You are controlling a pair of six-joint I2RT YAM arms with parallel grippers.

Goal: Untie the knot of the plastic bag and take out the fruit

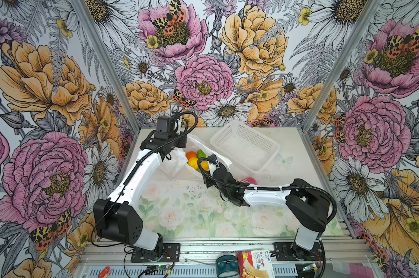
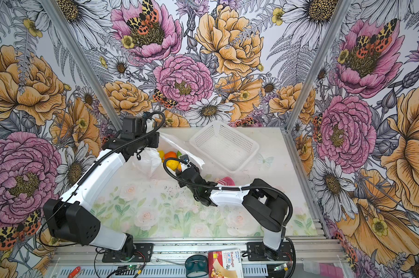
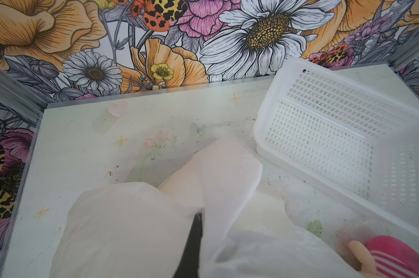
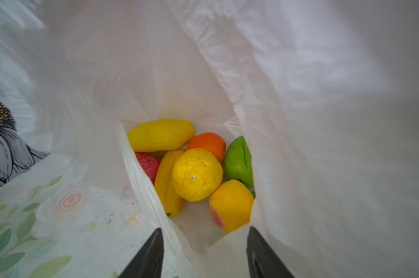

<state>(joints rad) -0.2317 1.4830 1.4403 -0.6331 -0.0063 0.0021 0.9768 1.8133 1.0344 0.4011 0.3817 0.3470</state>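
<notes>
Left gripper (image 3: pixel 197 223) tight on bag (image 1: pixel 177 163); right gripper (image 4: pixel 204 229) agape before fruit (image 4: pixel 196 174) inside; basket (image 1: pixel 245 146) at bag's three o'clock.

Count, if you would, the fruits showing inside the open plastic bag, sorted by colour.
Yellow fruits: 3
Yellow-orange fruit with a pink blush: 1
Orange fruit: 1
Green fruit: 1
Red fruit: 1
Total showing in the plastic bag: 7
</notes>
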